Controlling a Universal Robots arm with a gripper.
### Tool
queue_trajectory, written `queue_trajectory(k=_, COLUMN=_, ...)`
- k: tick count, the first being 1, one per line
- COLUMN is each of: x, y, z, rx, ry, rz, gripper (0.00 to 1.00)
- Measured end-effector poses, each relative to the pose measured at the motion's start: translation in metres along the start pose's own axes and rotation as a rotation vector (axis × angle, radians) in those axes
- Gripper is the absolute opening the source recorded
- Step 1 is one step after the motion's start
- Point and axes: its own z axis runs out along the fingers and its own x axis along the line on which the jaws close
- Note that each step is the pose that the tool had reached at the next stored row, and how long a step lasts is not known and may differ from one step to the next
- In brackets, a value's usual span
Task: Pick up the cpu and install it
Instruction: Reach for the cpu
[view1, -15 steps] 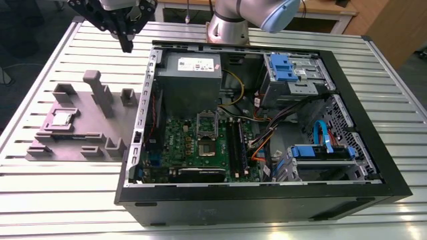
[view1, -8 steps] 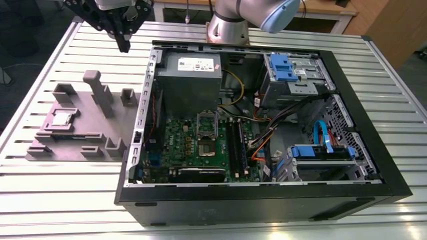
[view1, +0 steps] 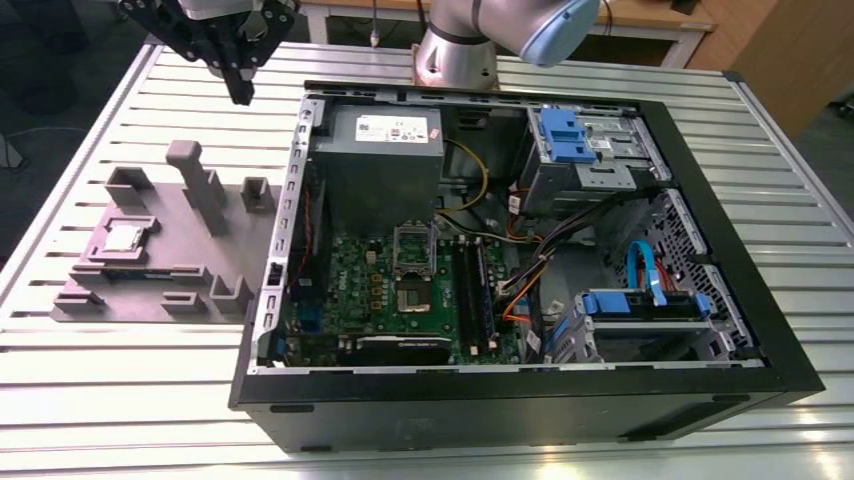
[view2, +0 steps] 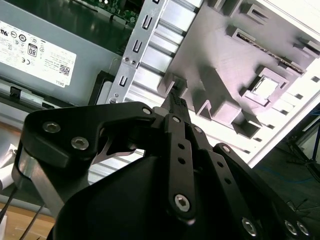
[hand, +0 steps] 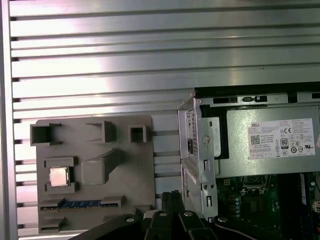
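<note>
While the black end effector (view1: 240, 92) hangs above the ribbed aluminium bench (view1: 120, 400) with its fingers pressed together on nothing, the small square silvery-topped cpu (view1: 124, 237) lies in a recess of the grey plastic fixture tray (view1: 167, 255). In the exterior view the tray sits at nine o'clock of the open black computer case (view1: 534, 410), and the end effector is at one o'clock of the tray.

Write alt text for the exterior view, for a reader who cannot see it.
The robot's claw, shut and empty, hangs over the slatted metal table near a grey parts holder, where the cpu sits in a recess. To the exterior view's right lies an open computer case, its motherboard exposed.
</note>
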Motion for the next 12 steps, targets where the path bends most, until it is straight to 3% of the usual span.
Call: queue_trajectory(k=12, x=0.0088, y=-0.0007, z=-0.0002, rx=0.0, ry=0.0, rz=0.0, gripper=0.11)
